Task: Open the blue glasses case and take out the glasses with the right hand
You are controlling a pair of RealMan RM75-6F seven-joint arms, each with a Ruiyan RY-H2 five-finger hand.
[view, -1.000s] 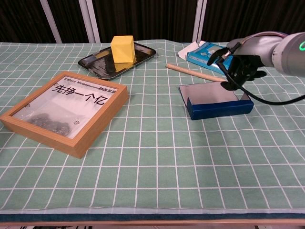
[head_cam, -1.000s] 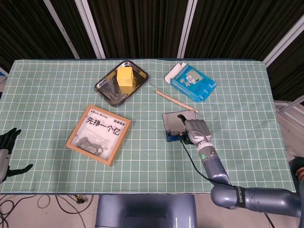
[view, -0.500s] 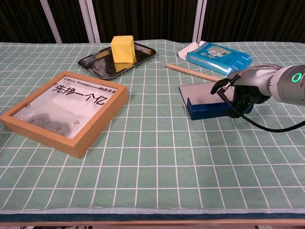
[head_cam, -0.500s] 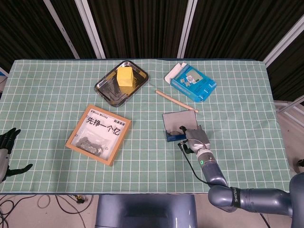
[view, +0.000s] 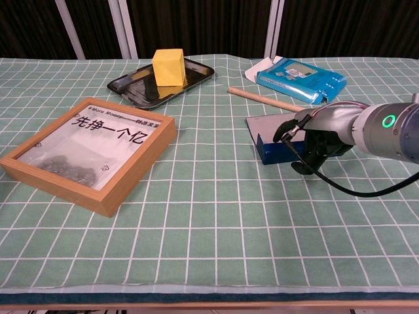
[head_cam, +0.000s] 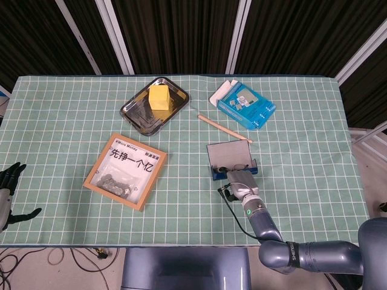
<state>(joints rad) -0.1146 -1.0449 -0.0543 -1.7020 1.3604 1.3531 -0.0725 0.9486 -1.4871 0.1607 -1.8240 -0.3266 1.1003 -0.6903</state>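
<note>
The blue glasses case (head_cam: 233, 173) lies open right of the table's middle, its grey lid (head_cam: 227, 151) folded back. Dark glasses (head_cam: 233, 167) show inside it in the head view. In the chest view the case's blue front wall (view: 273, 150) hides the inside. My right hand (view: 308, 140) is at the near right end of the case, fingers bent down over the front wall and thumb apart, with nothing seen in it. The same hand (head_cam: 240, 180) lies just in front of the case in the head view. My left hand (head_cam: 8, 194) hangs open over the table's near left edge.
A wooden stick (head_cam: 224, 128) lies just behind the case, with a blue packet (head_cam: 246, 104) further back. A dark tray (head_cam: 139, 115) holding a yellow block (head_cam: 159, 95) is at the back middle. A framed picture (head_cam: 126, 170) lies to the left.
My right hand came down from above the far right of the case and drew back to its near side. The case has stayed open and the left hand has not moved.
</note>
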